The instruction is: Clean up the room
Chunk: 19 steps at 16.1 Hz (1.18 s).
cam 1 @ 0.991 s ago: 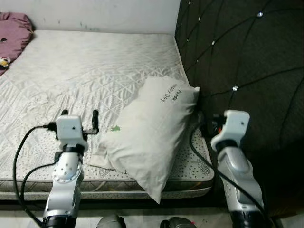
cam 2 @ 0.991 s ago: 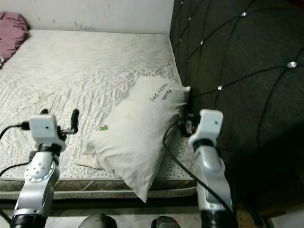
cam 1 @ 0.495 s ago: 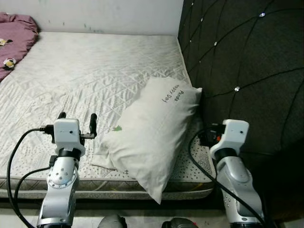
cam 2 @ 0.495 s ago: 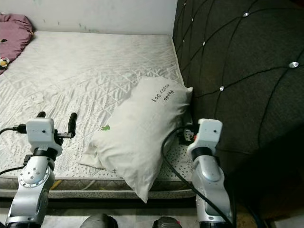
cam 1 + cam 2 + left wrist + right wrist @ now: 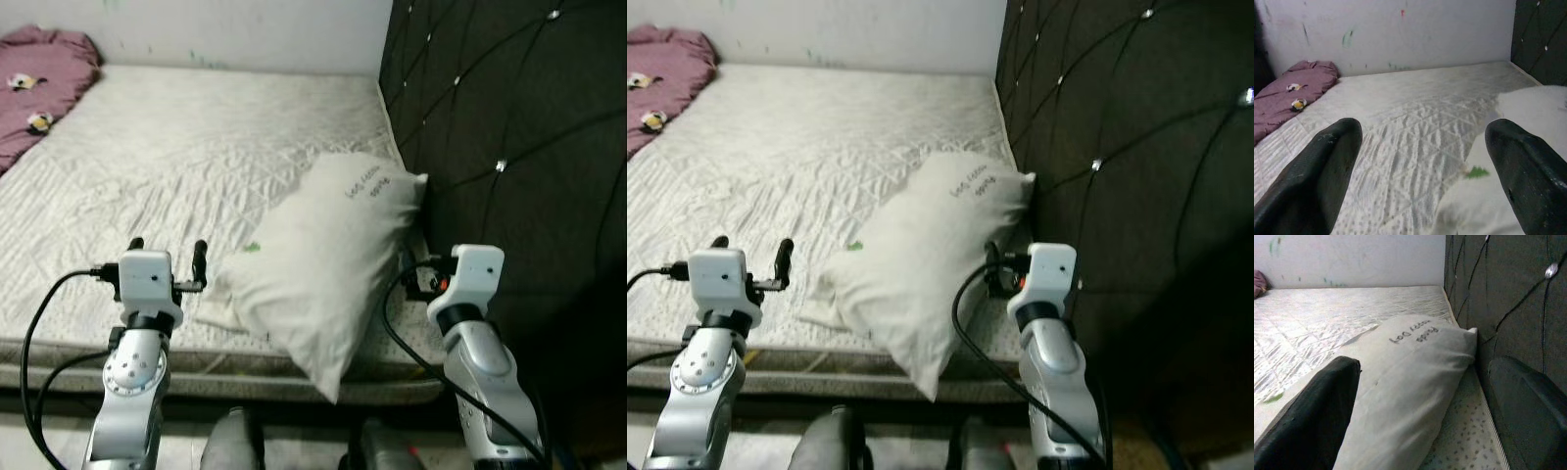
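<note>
Since a second ago the head camera has shifted — the whole scene sits a little to the right, more of the bed's near edge shows, and the arms look slightly drawn back from the mattress; the pillow itself has not moved on the bed.

Both arms are raised at the near edge of the bed (image 5: 196, 147). The left gripper (image 5: 167, 257) hangs over the mattress edge just beside the pillow's (image 5: 333, 264) near-left corner, its fingers (image 5: 1317, 176) spread wide with nothing between them. The right gripper (image 5: 997, 269) sits at the pillow's right side, close against the dark headboard (image 5: 509, 127); the right wrist view shows its fingers (image 5: 1308, 416) also wide apart and empty, looking along the pillow toward the wall.

The pillow lies askew, one end pushed into the headboard, the other end hanging over the near mattress edge. A purple blanket (image 5: 44, 88) is bunched at the far-left corner.

As I judge it, the step in hand is squaring up on the pillow to straighten it — neither gripper touches it yet. The next move calls for both grippers to close in from either side, take the soft cloth near its two long edges, and lift it back flat against the headboard. The overhanging end could slide off if only one side is gripped.
</note>
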### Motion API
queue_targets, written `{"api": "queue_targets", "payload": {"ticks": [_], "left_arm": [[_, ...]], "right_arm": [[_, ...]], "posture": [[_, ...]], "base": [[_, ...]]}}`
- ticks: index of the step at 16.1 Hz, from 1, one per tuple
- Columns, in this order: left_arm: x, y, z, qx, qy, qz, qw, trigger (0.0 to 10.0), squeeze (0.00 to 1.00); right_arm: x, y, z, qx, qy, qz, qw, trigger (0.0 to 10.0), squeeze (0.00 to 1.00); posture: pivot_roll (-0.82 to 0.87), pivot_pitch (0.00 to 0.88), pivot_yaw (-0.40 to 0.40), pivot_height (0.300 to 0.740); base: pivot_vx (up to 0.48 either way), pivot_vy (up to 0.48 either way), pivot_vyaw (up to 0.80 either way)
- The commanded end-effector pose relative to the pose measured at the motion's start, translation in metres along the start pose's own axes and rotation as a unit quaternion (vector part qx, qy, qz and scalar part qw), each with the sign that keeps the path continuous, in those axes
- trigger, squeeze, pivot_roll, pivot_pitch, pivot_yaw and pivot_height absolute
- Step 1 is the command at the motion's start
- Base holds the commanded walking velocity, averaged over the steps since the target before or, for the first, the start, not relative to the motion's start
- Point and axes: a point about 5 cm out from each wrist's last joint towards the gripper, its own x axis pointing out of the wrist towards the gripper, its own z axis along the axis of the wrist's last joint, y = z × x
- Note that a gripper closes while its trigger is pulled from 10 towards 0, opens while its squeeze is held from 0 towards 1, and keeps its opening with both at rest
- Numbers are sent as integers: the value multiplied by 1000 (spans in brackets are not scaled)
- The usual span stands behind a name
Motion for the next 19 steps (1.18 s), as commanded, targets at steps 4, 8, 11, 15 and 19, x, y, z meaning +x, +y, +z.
{"api": "queue_targets", "payload": {"ticks": [4,8,11,15,19], "left_arm": [[1,-19,19,-26,-23,-39,999,10000,0],[1,-16,12,-30,-9,-27,999,10000,0],[2,-16,14,-33,-8,-27,999,10000,0],[-1,-16,12,-35,-2,-31,999,10000,0],[-1,-16,12,-35,-1,-32,999,10000,0]], "right_arm": [[2,1,-2,-13,2,18,1000,10000,0],[4,-3,1,-22,-4,11,1000,10000,0],[4,-4,1,-24,-4,13,1000,10000,0],[5,-2,1,-25,-3,16,1000,10000,0],[6,-4,2,-28,-5,15,999,10000,0]], "posture": [[4,0,-9,647],[-2,0,-21,647],[0,0,-27,647],[-3,0,-24,647],[-6,0,-23,647]], "base": [[0,0,0],[62,0,0],[270,0,0],[313,0,0],[346,0,0]]}}
